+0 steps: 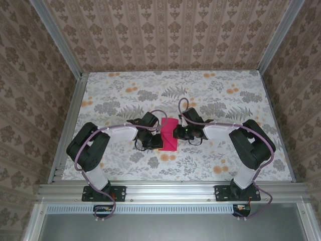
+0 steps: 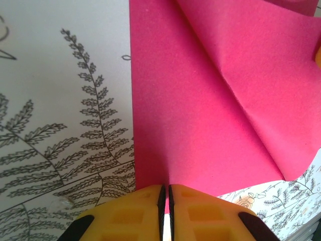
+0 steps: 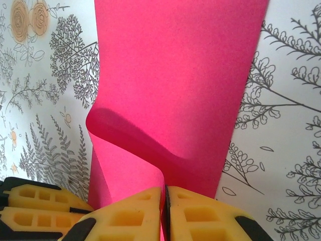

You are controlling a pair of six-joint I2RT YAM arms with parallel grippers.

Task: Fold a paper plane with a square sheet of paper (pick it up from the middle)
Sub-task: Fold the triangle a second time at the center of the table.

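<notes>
Magenta square sheet of paper [image 1: 169, 135] partly folded, creased, at centre of floral table [image 1: 210, 90], left gripper [image 2: 166, 190] at its 9 o'clock, clenched on sheet edge, right gripper [image 3: 164, 191] at 3 o'clock, pinching opposite edge, curled flap beside it

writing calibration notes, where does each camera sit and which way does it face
Top external: above and behind the arms, looking down on the floral table; both arms show, left gripper and right gripper meeting at the pink sheet.
Left wrist: on the left arm, looking past its shut yellow fingers at the folded sheet.
Right wrist: on the right arm, looking past its shut fingers at a curled sheet edge.
Shared: all see the pink sheet, pinched in both wrist views.
</notes>
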